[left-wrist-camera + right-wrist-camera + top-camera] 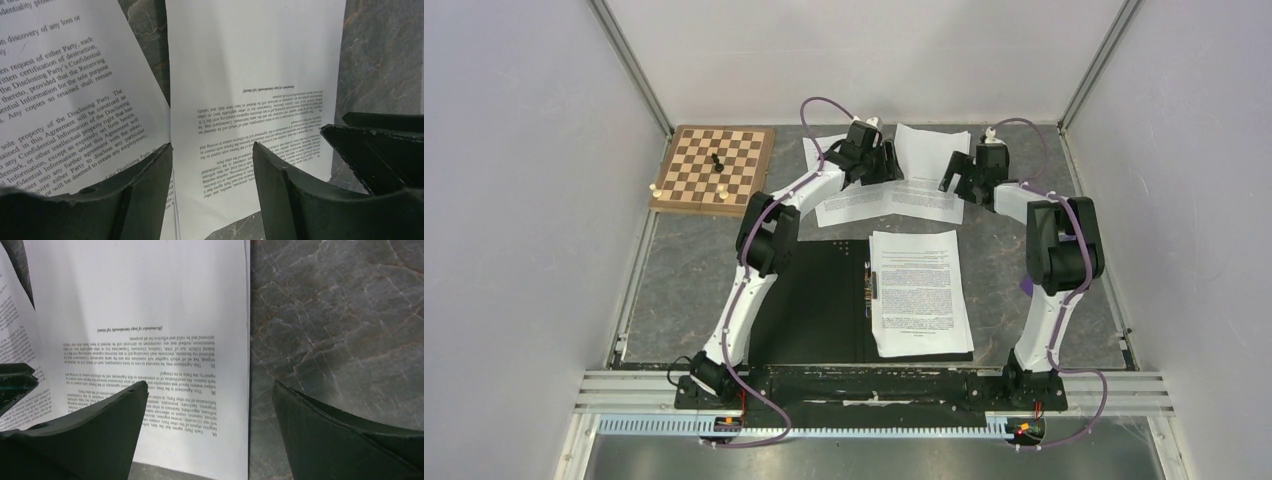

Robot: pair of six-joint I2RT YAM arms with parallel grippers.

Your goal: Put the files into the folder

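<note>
Left fingers (300,200) and right fingers (100,430) are spread wide over sheets (250,60) near the far edge of the table (340,315), nothing gripped; whether paper is touched cannot be told.

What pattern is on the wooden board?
The board has brown-and-cream checks; clearest in the top view.
</note>
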